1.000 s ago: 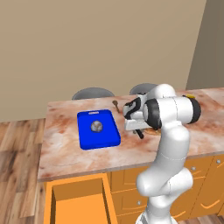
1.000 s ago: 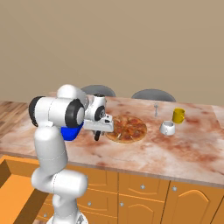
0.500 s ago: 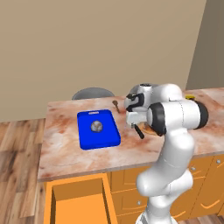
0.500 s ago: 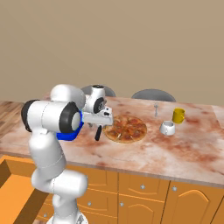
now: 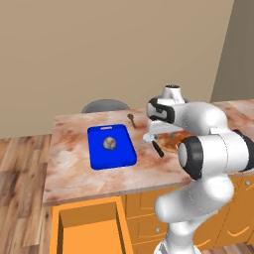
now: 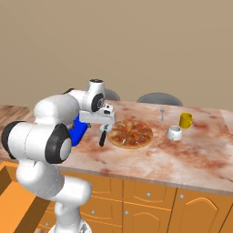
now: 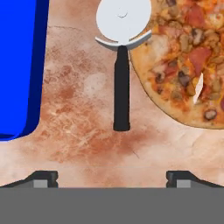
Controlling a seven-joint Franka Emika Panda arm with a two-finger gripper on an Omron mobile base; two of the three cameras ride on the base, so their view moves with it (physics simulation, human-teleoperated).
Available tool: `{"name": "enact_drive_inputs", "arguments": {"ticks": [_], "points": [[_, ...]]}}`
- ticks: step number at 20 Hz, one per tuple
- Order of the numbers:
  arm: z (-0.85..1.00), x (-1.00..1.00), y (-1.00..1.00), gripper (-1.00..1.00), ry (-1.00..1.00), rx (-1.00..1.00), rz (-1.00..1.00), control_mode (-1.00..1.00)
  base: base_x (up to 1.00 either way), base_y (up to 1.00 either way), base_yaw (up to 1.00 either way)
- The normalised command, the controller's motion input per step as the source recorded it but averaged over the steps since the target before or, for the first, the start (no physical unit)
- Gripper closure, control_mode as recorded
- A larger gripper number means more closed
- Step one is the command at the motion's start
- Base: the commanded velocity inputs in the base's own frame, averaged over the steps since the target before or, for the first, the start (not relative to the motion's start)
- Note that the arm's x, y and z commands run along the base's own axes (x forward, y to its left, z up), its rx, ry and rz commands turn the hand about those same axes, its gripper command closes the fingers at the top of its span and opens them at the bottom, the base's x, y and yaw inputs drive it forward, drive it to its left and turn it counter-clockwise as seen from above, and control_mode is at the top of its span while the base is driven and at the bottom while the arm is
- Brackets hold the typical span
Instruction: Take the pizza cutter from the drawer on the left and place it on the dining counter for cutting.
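The gripper hangs above the dining counter with its two dark fingertips spread wide apart and nothing between them. Straight ahead of the fingertips in the hand view, the pizza cutter lies flat on the stone, apart from both tips: its black stick handle points back toward the gripper and its round pale wheel is at the far end. To the right of the cutter in that view sits the pizza, its crust edge just beside the wheel and possibly touching it, though the overlap is hard to judge. To the left lies the blue cutting board, with bare marbled counter between it and the handle.

From the left base view, the gripper is over the counter between the cutting board and the pizza, with the cutter lying just below it. The drawer stands pulled out, well back from the gripper and low beside the robot's base.

In the right base view the gripper is above the cutter, next to the pizza. Beyond the pizza, farther from the gripper, a white bowl, a yellow cup and a thin silver utensil stand on the counter.
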Motion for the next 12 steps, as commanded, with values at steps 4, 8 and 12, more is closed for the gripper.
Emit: {"name": "enact_drive_inputs", "arguments": {"ticks": [4,8,12], "points": [[0.68,-0.74,0.00,-1.00,0.00,0.00,0.00,-1.00,0.00,0.00,0.00],[0.69,-0.80,0.01,-1.00,-0.03,-0.02,0.00,-1.00,0.00,0.00,0.00],[0.76,-0.58,0.00,-1.00,0.00,-0.03,0.00,-1.00,0.00,0.00,0.00]]}}
